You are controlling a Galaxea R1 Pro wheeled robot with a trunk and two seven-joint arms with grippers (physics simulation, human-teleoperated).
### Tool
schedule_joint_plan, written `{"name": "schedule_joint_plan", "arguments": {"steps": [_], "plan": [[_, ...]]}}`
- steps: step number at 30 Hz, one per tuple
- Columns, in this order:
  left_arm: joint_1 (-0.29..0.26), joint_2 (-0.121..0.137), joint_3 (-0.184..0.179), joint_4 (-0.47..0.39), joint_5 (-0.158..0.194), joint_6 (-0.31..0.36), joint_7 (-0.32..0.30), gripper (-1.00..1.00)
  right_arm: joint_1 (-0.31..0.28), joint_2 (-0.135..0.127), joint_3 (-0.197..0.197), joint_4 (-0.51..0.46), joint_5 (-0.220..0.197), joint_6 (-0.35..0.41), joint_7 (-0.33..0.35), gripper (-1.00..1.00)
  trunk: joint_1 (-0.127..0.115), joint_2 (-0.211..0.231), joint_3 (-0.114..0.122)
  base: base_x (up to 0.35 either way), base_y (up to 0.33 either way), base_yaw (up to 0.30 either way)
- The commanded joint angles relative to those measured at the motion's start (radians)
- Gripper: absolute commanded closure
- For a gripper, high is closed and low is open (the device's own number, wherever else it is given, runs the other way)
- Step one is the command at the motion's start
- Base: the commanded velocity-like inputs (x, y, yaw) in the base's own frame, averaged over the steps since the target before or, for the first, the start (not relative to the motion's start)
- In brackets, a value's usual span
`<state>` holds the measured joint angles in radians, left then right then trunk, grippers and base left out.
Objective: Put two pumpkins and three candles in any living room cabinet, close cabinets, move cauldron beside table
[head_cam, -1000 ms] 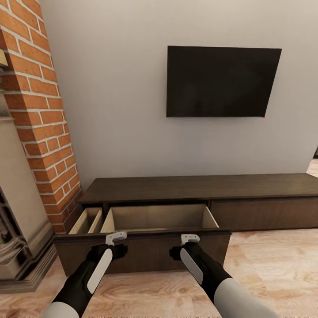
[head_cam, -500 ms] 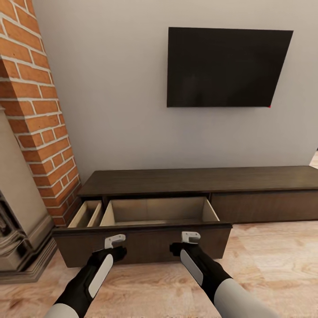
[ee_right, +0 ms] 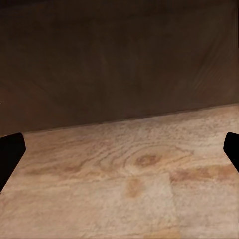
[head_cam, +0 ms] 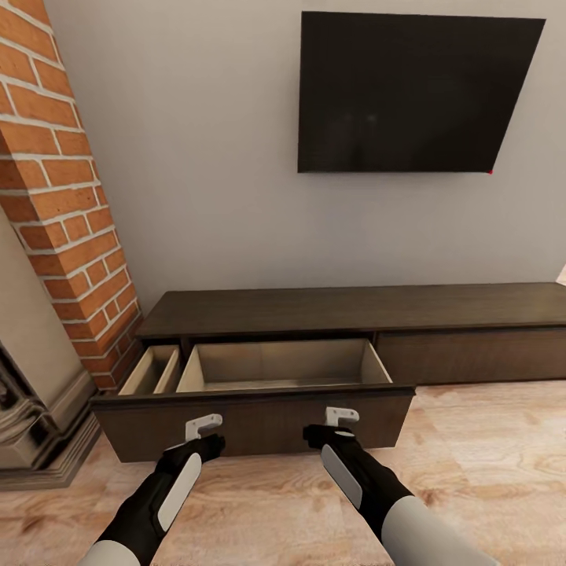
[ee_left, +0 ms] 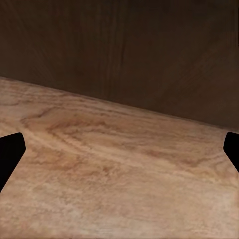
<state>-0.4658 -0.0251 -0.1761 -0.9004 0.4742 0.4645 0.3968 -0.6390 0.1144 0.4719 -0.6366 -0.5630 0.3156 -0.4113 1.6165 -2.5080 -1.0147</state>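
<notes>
We are standing in a room with a grey wall [head_cam: 220,157], a red brick column [head_cam: 63,204] on our left and a light wood floor [head_cam: 472,464]. A black TV [head_cam: 409,93] is hanging on the wall. Under it the long dark brown cabinet [head_cam: 354,310] is sitting on the floor against the wall. Its wide left drawer [head_cam: 259,413] is sticking out toward us, and we are looking down into its pale wood inside, with a narrow part beside a big part. The right drawer front [head_cam: 472,355] is sitting flush and closed.

We are holding both arms out low, just in front of the open drawer. Our left gripper [head_cam: 203,427] is hanging near the drawer's dark front, with its black fingertips [ee_left: 10,154] spread wide apart and holding nothing. Our right gripper [head_cam: 340,415] is doing the same, its fingertips [ee_right: 10,152] wide apart over the floor with nothing between them. Both wrist cameras are looking at the dark drawer front above the floor boards.
</notes>
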Motion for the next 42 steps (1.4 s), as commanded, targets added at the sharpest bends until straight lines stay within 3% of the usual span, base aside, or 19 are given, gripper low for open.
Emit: {"name": "schedule_joint_plan", "arguments": {"steps": [1,10,21,39,42], "plan": [[0.0,0.001,-0.003,-0.002,0.011,0.001,0.009,-1.0,-0.001,-0.001,0.005,-0.002,-0.008,-0.001,-0.009,-1.0,0.0,0.0,-0.001,0.0,0.0,0.0],[0.0,0.001,-0.003,-0.001,0.012,-0.003,0.008,-1.0,-0.001,-0.001,0.008,0.003,-0.009,-0.089,-0.019,-1.0,0.0,0.0,-0.001,0.0,0.0,0.0],[0.0,-0.001,-0.049,0.051,0.012,-0.015,0.008,-1.0,-0.001,-0.001,0.008,0.003,-0.009,-0.093,-0.02,-1.0,0.0,0.0,-0.001,0.077,0.019,0.0],[0.0,0.001,-0.053,0.044,0.012,-0.042,0.008,-1.0,-0.001,-0.001,0.008,0.003,-0.009,-0.092,-0.02,-1.0,0.0,0.0,-0.001,0.028,0.006,0.0],[0.0,0.001,-0.053,0.043,0.012,-0.043,0.008,-1.0,-0.001,-0.001,0.008,0.003,-0.009,-0.091,-0.02,-1.0,0.001,-0.001,-0.013,0.0,0.0,0.0]]}}
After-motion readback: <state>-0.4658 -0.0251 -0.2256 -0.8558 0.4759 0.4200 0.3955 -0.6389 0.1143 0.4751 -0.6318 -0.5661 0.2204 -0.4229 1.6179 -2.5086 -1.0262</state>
